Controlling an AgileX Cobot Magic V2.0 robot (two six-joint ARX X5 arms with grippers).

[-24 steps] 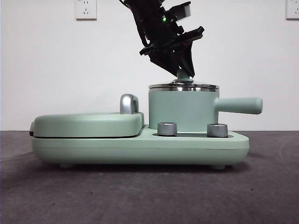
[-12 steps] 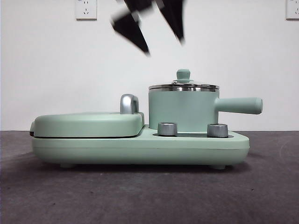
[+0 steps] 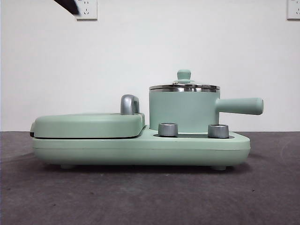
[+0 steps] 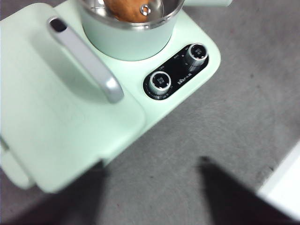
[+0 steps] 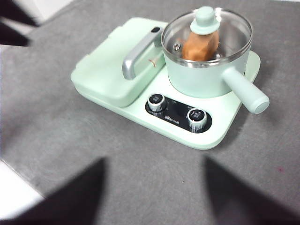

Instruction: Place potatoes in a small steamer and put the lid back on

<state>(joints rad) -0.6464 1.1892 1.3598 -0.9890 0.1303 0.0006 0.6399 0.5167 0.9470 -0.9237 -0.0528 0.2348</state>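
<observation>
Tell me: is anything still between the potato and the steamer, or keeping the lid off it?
Nothing visible does. The potato already sits inside the steamer, and the lid rests on its rim. Both grippers are open and clear of it: the left gripper near the griddle side, the right gripper over the table in front of the dials.

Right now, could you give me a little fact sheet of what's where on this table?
potato: inside the small steamer, seen through the glass
lid: seated on the steamer's rim
griddle cover: closed, beside the steamer
dials: two, in front of the steamer
left end effector: open, empty
right end effector: open, empty
</observation>
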